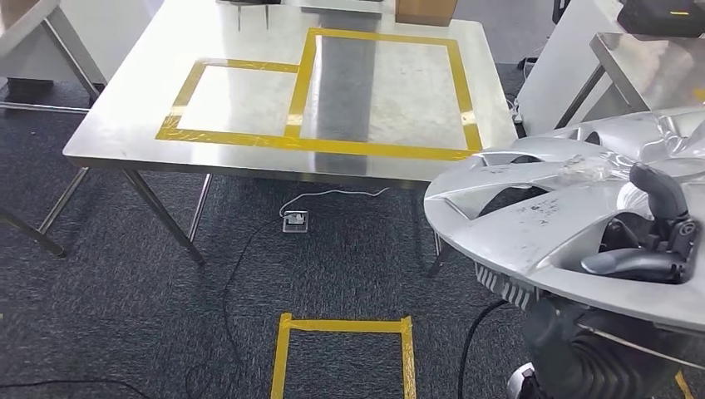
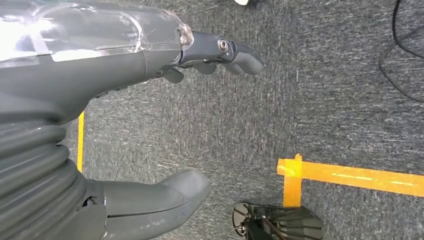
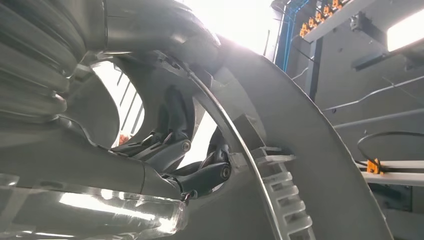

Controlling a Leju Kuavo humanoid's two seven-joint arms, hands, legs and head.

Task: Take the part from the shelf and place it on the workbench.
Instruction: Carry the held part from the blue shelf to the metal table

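A silver wheel cover (image 1: pixel 540 216) was held at the right near side of the head view, tilted slightly and carried above the carpeted floor (image 1: pixel 125 316), just beside the near right corner of the steel table (image 1: pixel 125 125) and not resting on it. The right hand (image 1: pixel 653 241) was closed on the wheel cover: dark fingers (image 1: pixel 636 264) were hooked through an opening between its spokes, and in the right wrist view the fingers (image 3: pixel 200 175) were seen curled around one of the cover's spokes. On the table top, two adjoining rectangles were marked in yellow tape (image 1: pixel 303 83). A cardboard box (image 1: pixel 426 10) stood at the table's far edge. A further square of yellow tape (image 1: pixel 345 326) was laid on the floor near the robot, with a white cable (image 1: pixel 332 195) and a small socket box (image 1: pixel 295 221) under the table. The left hand (image 2: pixel 165 125) was seen hanging over the carpet with its thumb apart from its fingers (image 2: pixel 235 52) and nothing held.
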